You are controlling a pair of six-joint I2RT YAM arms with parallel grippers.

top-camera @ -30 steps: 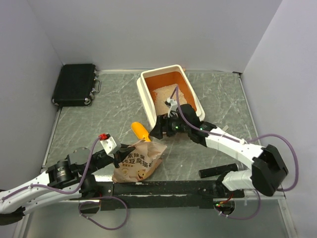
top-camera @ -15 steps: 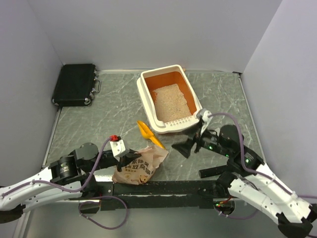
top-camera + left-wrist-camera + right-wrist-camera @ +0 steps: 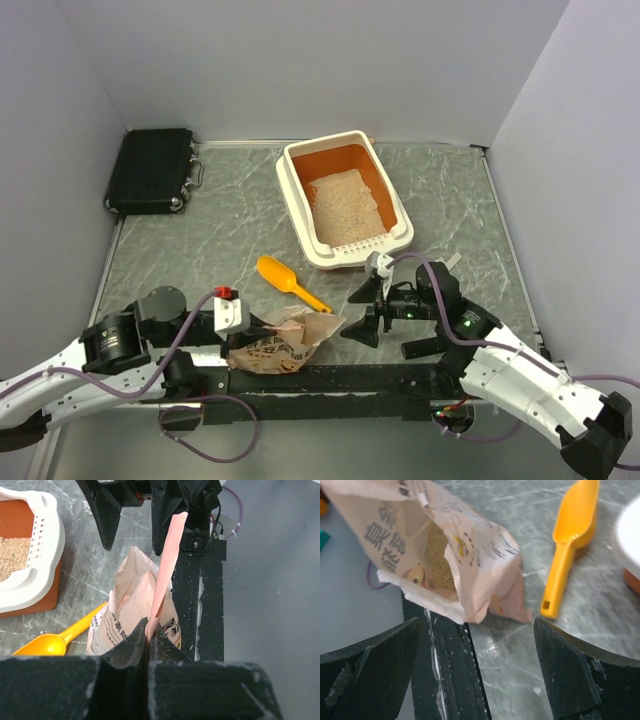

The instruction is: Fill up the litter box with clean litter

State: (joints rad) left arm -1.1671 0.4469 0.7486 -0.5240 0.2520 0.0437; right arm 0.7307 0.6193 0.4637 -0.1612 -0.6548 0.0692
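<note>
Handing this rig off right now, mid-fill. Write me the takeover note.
Grippers: left gripper jaws shut on the top edge of the bag; right gripper open, empty, beside the bag mouth.
Things: bag slumped at the near edge of the table, granules inside; scoop lying between bag and litter box.
Done: a layer of clean litter in the box.
Left: probably add more, then level.

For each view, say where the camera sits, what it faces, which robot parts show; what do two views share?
Top: above and behind, facing down at box; left arm, right arm show.
Left wrist: along shut left hand pinching bag.
Right wrist: down through open right hand at scoop.
Shared: all see bag and scoop.
</note>
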